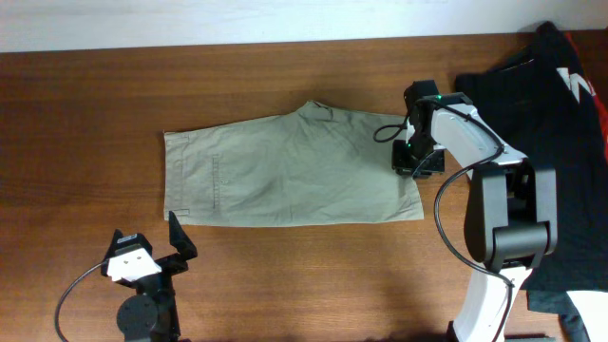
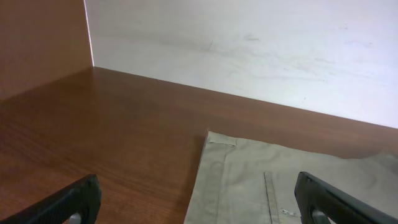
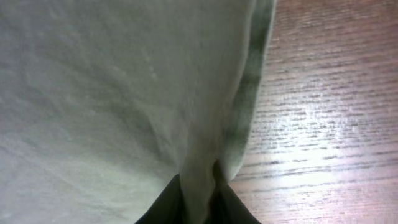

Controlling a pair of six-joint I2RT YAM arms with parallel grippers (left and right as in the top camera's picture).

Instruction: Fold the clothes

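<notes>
The light khaki-beige cotton shorts lie flat at the middle of the brown wooden table, waistband toward the left edge, with the right gripper clamped on the leg hem and the left gripper, fingers apart, near the front edge beside the waistband corner.

Khaki shorts on brown table

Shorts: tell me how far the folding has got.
Done: the shorts lie flat on the table, seemingly halved leg over leg. In hand: the right gripper pinches the hem, apparently ready to fold it toward the waistband. Left: that fold itself; the left gripper hangs open, off the cloth.
</notes>
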